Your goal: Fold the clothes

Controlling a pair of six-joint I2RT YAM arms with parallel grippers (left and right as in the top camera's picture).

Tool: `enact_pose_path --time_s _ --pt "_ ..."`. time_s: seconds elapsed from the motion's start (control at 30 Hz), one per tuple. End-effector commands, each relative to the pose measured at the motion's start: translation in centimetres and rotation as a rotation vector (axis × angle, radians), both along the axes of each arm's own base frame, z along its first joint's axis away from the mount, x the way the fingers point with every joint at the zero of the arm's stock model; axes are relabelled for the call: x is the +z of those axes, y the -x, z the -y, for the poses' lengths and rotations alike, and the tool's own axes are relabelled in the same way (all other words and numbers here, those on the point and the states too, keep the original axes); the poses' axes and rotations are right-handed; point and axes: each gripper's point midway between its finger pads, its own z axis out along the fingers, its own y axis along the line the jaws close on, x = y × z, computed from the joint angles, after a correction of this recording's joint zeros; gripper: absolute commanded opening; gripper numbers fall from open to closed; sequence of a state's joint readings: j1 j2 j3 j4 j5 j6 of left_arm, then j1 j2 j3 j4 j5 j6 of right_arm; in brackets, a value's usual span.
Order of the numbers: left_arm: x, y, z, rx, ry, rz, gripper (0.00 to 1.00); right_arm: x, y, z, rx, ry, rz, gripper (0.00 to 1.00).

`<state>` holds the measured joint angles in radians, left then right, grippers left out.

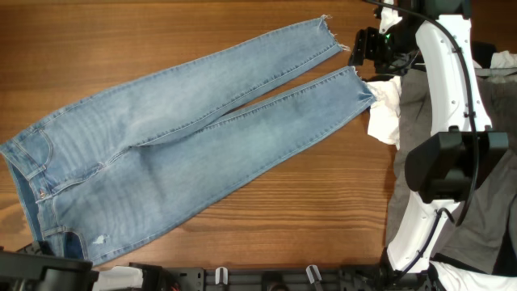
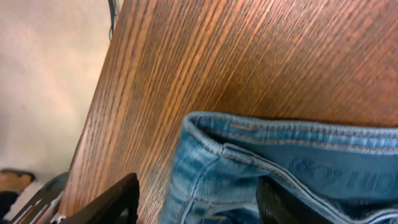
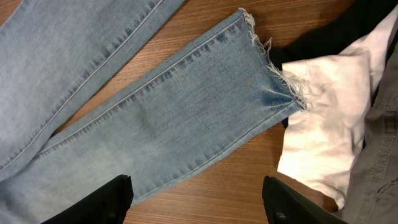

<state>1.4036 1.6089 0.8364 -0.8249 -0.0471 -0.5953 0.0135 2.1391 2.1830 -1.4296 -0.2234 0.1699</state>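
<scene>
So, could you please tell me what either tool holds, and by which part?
Nothing is held: left tool open at the jeans waistband, right tool open above one leg.

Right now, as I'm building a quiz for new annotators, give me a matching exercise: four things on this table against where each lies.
Things:
1. jeans
2. white garment
3. grey trousers
4. small rip

Places:
A. far right side of the table
B. in the denim near the waistband end, at the left
C. spread across the middle
D. touching a frayed hem

Pairs: 1-C, 2-D, 3-A, 4-B
</scene>
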Motion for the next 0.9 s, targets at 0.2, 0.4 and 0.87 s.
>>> enact_pose_path --time_s 0.2,0.4,0.87 --pt "-1.4 -0.6 -1.8 0.047 -0.051 0.037 0.49 -0.4 0.3 0.4 0.004 0.023 -0.018 0.72" --pt "-1.3 -2.2 -1.2 0.043 -0.018 0.13 0.06 -0.4 0.3 0.9 -0.032 0.029 -0.025 0.72" --pt "1.3 -5.1 0.1 -0.002 0.057 0.301 0.04 -3.2 0.3 7.6 -0.289 -0.004 -0.086 0.57"
